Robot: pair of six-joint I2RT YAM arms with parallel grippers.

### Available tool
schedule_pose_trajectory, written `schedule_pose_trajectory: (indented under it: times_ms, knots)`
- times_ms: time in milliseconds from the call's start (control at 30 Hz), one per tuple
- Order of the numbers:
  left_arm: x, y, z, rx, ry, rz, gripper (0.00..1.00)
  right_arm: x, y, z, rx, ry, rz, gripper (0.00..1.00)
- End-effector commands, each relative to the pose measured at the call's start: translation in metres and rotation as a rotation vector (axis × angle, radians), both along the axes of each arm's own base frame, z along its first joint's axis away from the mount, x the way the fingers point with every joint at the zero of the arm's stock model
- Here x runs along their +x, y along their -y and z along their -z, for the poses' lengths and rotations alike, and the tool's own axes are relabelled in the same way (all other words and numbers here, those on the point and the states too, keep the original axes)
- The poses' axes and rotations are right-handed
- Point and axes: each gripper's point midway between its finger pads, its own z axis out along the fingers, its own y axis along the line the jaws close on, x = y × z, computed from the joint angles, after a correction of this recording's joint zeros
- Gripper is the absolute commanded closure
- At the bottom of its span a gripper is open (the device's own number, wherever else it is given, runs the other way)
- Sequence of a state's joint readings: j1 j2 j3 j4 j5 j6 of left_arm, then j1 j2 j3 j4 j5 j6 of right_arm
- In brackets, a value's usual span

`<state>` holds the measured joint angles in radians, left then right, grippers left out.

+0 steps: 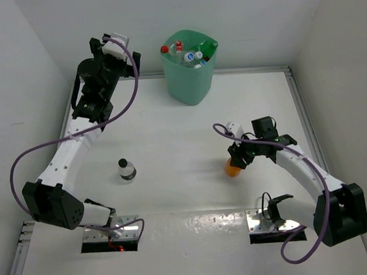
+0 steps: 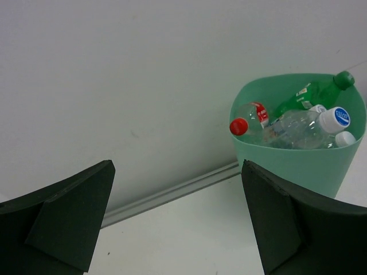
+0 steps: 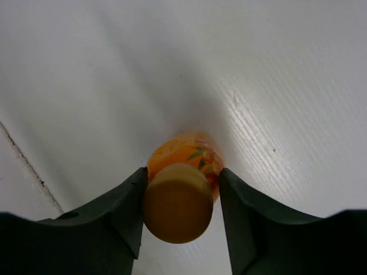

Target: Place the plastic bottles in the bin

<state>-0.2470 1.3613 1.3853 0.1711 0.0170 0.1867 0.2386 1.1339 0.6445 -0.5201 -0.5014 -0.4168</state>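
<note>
Bin [image 1: 190, 82] at the table's far edge already holds most of your bottles, heaped to its rim. Your left gripper [image 2: 176, 166] hangs near it, fingers apart, empty. Two are left, I'd judge: the orange bottle [image 3: 178, 209], mid-table and clamped in your right gripper [image 3: 182, 172], and a black-capped clear bottle [image 1: 127, 171] standing alone.

Your left arm [image 1: 67, 153] runs from its base up the left side, elbow bent, with the wrist raised at the far end. Your left pincer [image 2: 176, 172] is spread wide, its two dark fingers [image 2: 69, 217] well apart with nothing between them. Your right arm [image 1: 305, 168] bends inward toward the middle, wrist tipped downward. Your right pincer [image 3: 180, 177] is closed around the orange bottle [image 3: 183, 152], one finger against each side at the cap.
</note>
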Motion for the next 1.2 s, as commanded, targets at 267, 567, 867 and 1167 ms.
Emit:
schedule_pose_trajectory:
  times_ms: [267, 567, 867, 1167]
  knots:
    - [-0.019, -0.016, -0.031, -0.042, 0.094, -0.018, 0.0, 0.023, -0.004, -0.029, -0.001, 0.103, 0.009, 0.83]
    - [-0.015, -0.012, -0.008, -0.067, 0.044, 0.001, 0.0, 0.118, -0.026, -0.232, 0.281, 0.508, 0.087, 0.88]
    - [-0.009, -0.006, 0.014, -0.152, -0.02, 0.02, 0.0, 0.268, -0.016, -0.374, 0.529, 0.902, 0.278, 0.89]
    - [0.005, -0.015, 0.054, -0.166, -0.153, -0.014, 0.0, 0.393, -0.027, -0.383, 0.728, 1.008, 0.348, 0.91]
